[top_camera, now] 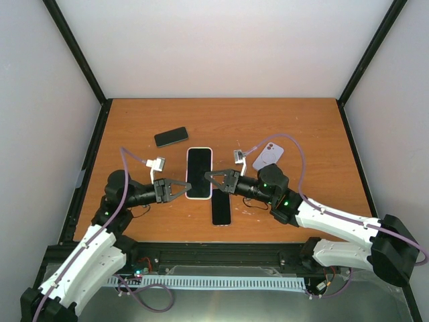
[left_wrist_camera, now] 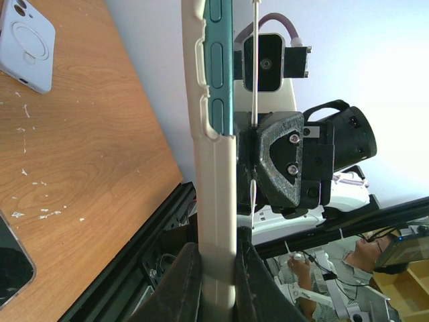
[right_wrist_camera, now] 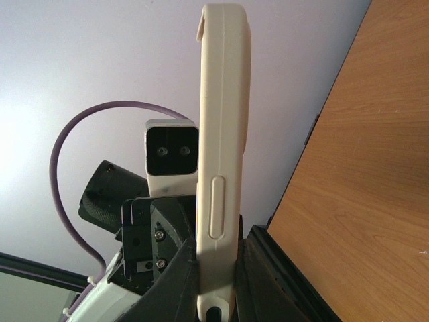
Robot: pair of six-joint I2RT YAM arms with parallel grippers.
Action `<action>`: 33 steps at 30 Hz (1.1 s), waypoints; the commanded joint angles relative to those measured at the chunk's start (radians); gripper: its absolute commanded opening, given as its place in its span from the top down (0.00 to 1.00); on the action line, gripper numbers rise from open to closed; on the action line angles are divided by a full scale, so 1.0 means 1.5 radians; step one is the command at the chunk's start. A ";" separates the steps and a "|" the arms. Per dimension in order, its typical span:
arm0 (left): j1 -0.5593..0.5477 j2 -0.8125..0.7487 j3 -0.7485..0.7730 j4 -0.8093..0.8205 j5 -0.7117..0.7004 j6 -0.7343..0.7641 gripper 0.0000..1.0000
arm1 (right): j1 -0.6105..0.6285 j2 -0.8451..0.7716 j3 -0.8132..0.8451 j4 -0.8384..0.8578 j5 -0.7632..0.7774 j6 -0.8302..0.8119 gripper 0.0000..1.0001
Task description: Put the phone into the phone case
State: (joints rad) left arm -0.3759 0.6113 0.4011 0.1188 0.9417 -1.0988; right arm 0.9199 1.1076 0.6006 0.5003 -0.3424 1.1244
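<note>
A cream-white phone case (top_camera: 199, 150) holds a phone with a black screen (top_camera: 199, 171) facing up, at the table's middle. My left gripper (top_camera: 188, 190) is shut on the case's left long edge. My right gripper (top_camera: 208, 176) is shut on its right long edge. In the left wrist view the case (left_wrist_camera: 214, 201) stands edge-on between my fingers (left_wrist_camera: 181, 282), and the phone's teal side (left_wrist_camera: 220, 80) shows along its upper part, beside the case's rim. In the right wrist view the case (right_wrist_camera: 221, 134) is pinched between my fingers (right_wrist_camera: 177, 282); the phone is hidden there.
A black phone (top_camera: 171, 136) lies at the back left. Another black phone (top_camera: 222, 209) lies near the front, under the right gripper. A lavender case (top_camera: 268, 156) lies at the right, also in the left wrist view (left_wrist_camera: 23, 43). Purple cables loop over both arms.
</note>
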 commanded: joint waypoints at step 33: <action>-0.001 0.052 0.110 -0.317 -0.241 0.164 0.01 | -0.149 -0.053 0.015 -0.317 0.007 -0.156 0.97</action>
State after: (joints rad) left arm -0.3782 0.6628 0.4911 -0.1905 0.7162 -0.9482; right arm 0.7780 1.0267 0.5701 0.2012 -0.3279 1.0107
